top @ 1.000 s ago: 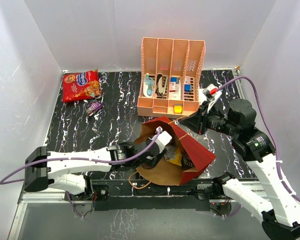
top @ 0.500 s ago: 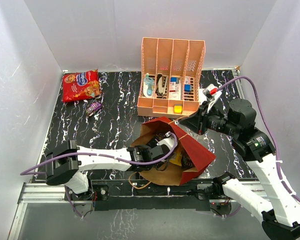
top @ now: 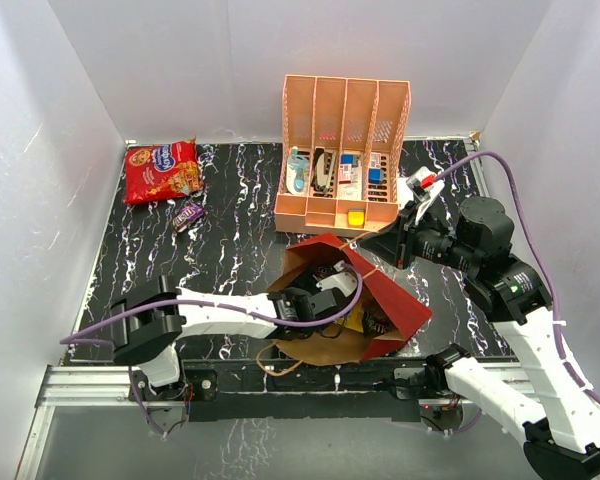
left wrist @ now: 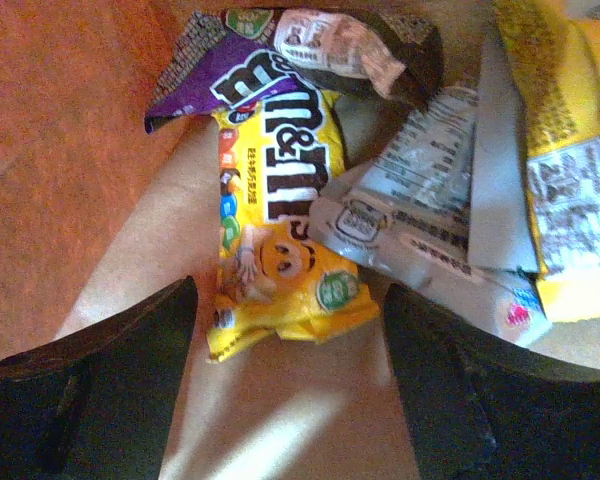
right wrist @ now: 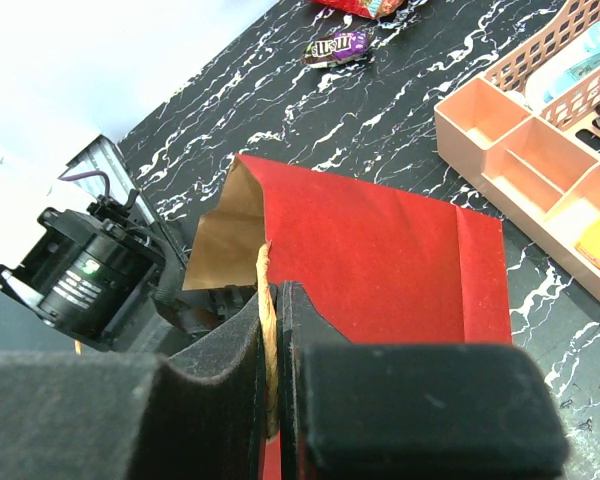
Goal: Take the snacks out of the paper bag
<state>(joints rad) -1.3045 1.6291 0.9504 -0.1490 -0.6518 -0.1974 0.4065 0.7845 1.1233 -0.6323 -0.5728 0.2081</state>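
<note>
The paper bag (top: 395, 300) lies tilted on the table, red outside and brown inside, its mouth facing the left arm. My left gripper (top: 332, 288) reaches into that mouth. In the left wrist view it (left wrist: 290, 296) stands open, and the lower end of a yellow candy packet (left wrist: 280, 230) lies between its fingers on the brown floor. Purple (left wrist: 225, 75), silver (left wrist: 430, 200) and another yellow (left wrist: 570, 150) snacks lie behind it. My right gripper (right wrist: 272, 310) is shut on the bag's twine handle (right wrist: 267, 275), holding the bag (right wrist: 380, 250) up.
A large red cookie bag (top: 162, 170) and a small purple packet (top: 188, 215) lie at the table's far left. A peach slotted rack (top: 345, 150) with small items stands at the back, just beyond the bag. White walls enclose the table.
My left arm has pushed further into the bag's mouth and its jaws have spread wider. The right gripper and the bag have stayed put.
</note>
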